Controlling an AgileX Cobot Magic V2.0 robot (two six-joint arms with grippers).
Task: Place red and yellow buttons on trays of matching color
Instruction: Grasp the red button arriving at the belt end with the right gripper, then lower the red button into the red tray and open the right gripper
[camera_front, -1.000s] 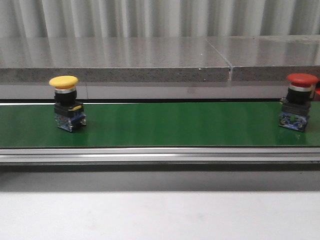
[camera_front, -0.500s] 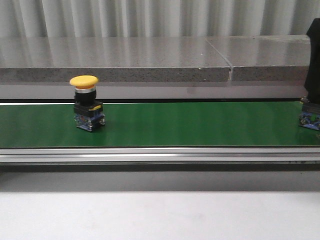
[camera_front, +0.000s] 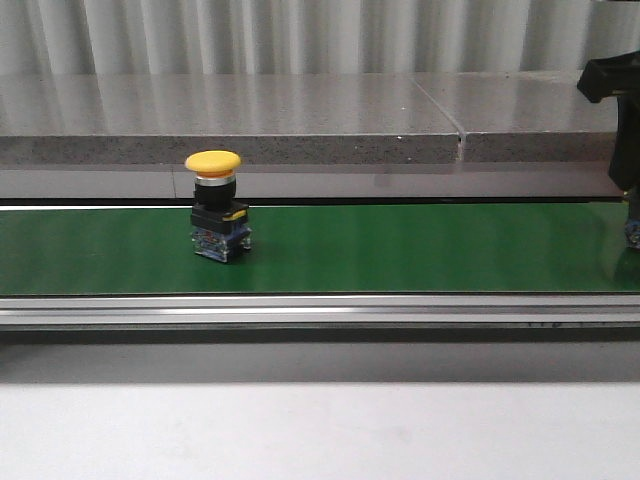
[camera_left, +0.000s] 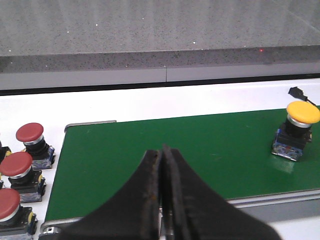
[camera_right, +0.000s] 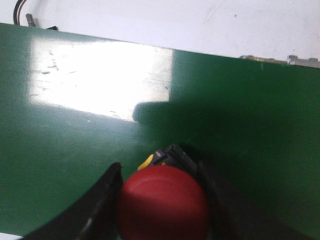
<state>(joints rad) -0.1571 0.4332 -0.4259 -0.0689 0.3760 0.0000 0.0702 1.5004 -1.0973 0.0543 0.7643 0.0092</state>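
Red button (camera_right: 163, 204) sits between the right gripper (camera_right: 160, 200) fingers on the green belt (camera_front: 400, 250), apparently gripped, the yellow button (camera_front: 216, 220) waits untouched, the left gripper (camera_left: 162, 200) is pressed closed and empty, and no tray shows.

light: bright overhead | glare: green belt (camera_right: 95, 80) | focus: close red button (camera_right: 162, 202) blurred

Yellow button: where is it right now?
Front view: the yellow button stands upright on the green belt, left of centre, far from the right gripper at the right edge.
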